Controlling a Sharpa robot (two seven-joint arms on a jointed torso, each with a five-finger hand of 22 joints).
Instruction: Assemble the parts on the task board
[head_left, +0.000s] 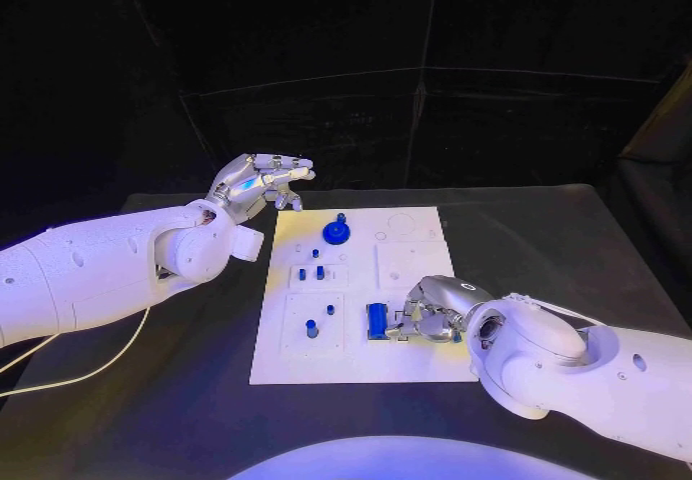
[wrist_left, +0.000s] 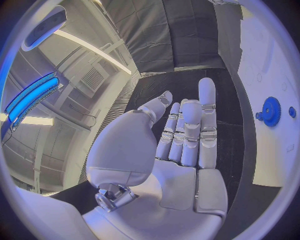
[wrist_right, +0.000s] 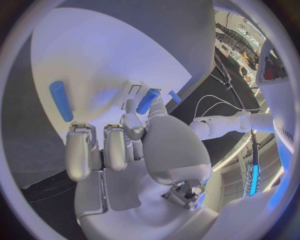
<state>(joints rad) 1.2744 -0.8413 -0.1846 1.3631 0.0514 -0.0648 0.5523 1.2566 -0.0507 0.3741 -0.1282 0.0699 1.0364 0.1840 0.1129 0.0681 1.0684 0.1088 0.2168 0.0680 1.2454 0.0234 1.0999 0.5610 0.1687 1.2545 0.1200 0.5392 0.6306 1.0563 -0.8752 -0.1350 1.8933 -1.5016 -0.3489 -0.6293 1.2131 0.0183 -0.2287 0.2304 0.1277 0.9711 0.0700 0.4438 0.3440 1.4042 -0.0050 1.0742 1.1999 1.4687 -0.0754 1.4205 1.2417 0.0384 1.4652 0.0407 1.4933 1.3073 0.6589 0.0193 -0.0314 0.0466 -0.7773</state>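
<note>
Bluish-violet light falls from above onto the task board, which glows bright against the dim desk and the near-black backdrop behind it. Soft shadows lie on the desk beside the board. The right robot hand carries small glints on its metal. Both wrist views bend straight edges strongly toward their dark circular rims, and a blue strip lamp glares in the left one.

Black table w/ white task board flat at centre.
</note>
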